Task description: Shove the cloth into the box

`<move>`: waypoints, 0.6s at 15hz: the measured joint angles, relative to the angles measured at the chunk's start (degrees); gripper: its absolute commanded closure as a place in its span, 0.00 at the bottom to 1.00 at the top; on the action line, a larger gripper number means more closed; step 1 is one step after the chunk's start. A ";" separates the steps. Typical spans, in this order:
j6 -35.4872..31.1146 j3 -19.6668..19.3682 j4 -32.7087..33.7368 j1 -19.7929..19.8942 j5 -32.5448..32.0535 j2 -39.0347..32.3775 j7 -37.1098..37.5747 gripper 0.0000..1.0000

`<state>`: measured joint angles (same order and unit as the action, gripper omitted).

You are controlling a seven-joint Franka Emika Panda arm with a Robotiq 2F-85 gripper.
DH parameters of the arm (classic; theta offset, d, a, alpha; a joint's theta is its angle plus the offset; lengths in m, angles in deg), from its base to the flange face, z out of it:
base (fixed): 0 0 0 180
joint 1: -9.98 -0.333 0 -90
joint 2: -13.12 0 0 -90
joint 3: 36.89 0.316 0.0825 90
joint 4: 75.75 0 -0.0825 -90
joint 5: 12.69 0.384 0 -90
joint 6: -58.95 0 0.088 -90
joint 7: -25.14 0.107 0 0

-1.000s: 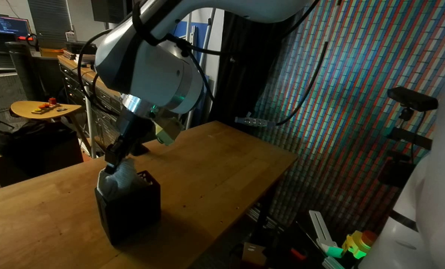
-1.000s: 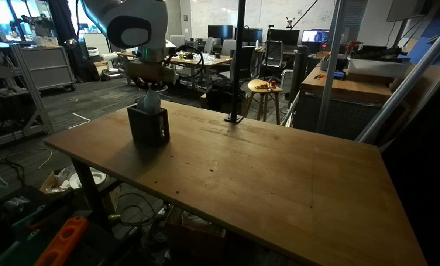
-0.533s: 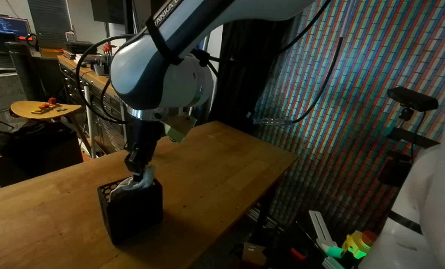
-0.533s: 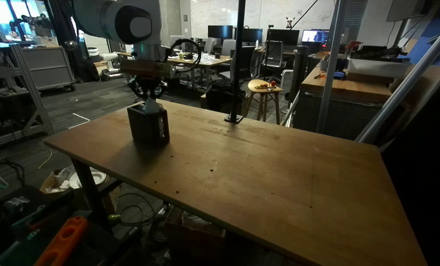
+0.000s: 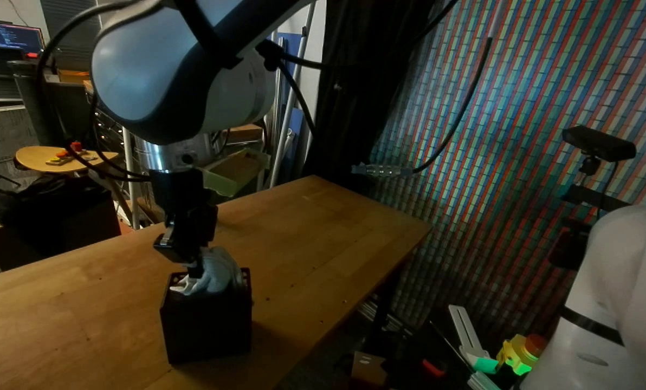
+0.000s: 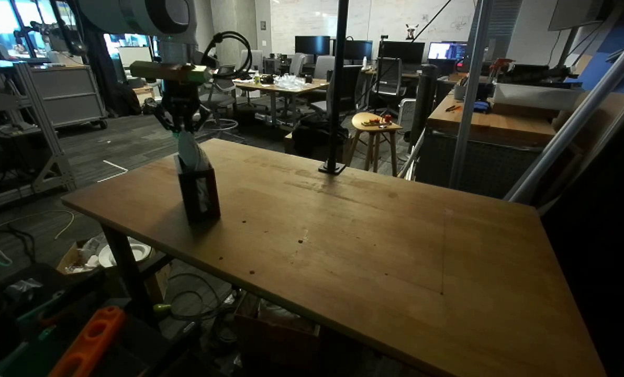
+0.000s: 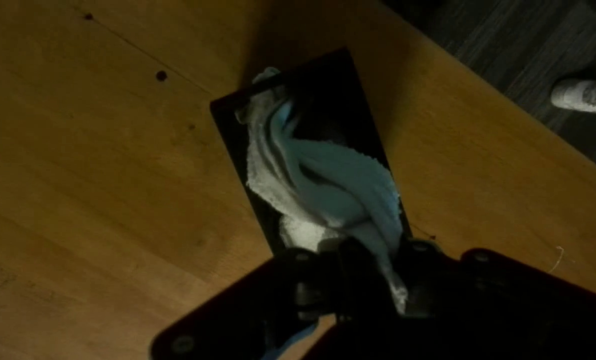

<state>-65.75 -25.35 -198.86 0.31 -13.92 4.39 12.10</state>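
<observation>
gripper (image 6: 184, 129): fingers near-closed, pinching a fold of cloth (image 7: 330, 200) | cloth: part inside box (image 5: 206, 330), lower left in an exterior view, rest bunched above rim | risk: lifting before full release likely drags it out or tips box

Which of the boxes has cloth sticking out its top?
The black box standing on the wooden table, just below the gripper: the cloth bulges above its rim. The brown box seen below the table edge sits lower.

In dim light, the box (image 5: 209, 330) casts a soft shadow over the table (image 5: 323, 233).
</observation>
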 measured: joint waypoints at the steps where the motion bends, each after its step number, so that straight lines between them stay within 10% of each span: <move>1: 2.51 0.00 0.94 -0.38 -0.79 -0.03 2.28 0.96; 9: 14.02 -0.11 5.87 -0.94 -2.06 -1.69 17.38 0.97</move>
<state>-51.73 -25.45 -192.99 -0.63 -15.97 2.70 29.48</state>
